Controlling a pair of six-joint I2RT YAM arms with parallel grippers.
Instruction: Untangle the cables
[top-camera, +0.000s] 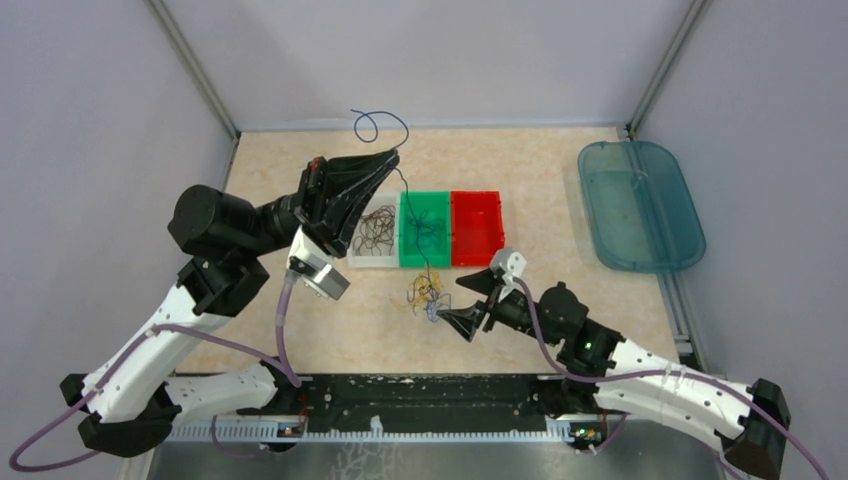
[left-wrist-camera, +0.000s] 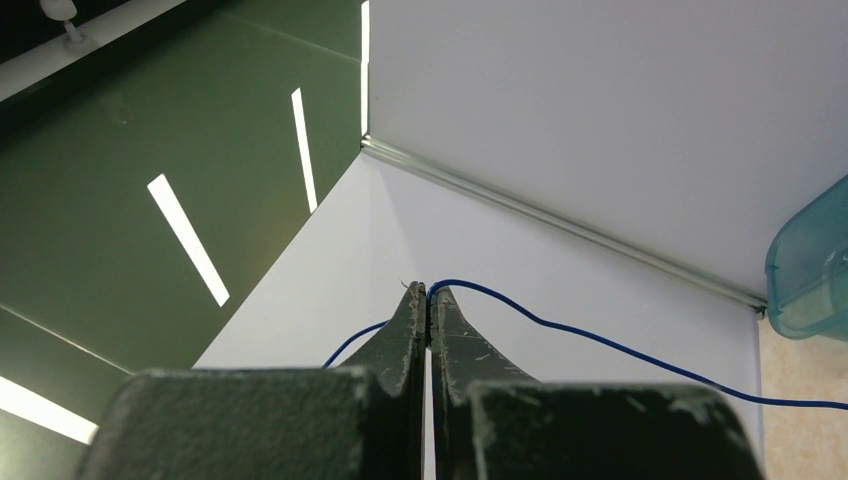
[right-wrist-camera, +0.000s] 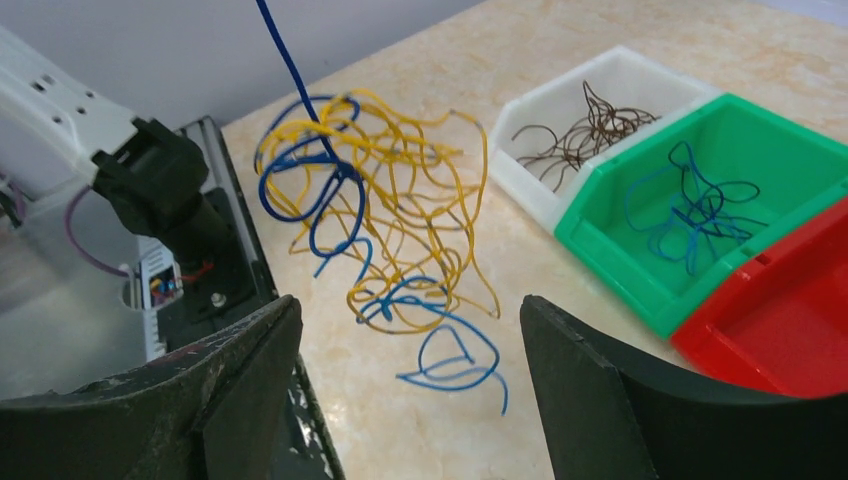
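Observation:
A tangle of yellow-orange and blue cables hangs above the table in front of the bins; it also shows in the right wrist view. My left gripper is raised and shut on a blue cable, which loops above the fingertips and runs down to the tangle. In the left wrist view the gripper pinches that blue cable. My right gripper is open and empty, just right of the tangle, and in its wrist view the jaws straddle the blue loops.
Three bins stand side by side: a white bin with dark brown cables, a green bin with blue cables, and a red bin. A teal tub lies at the right.

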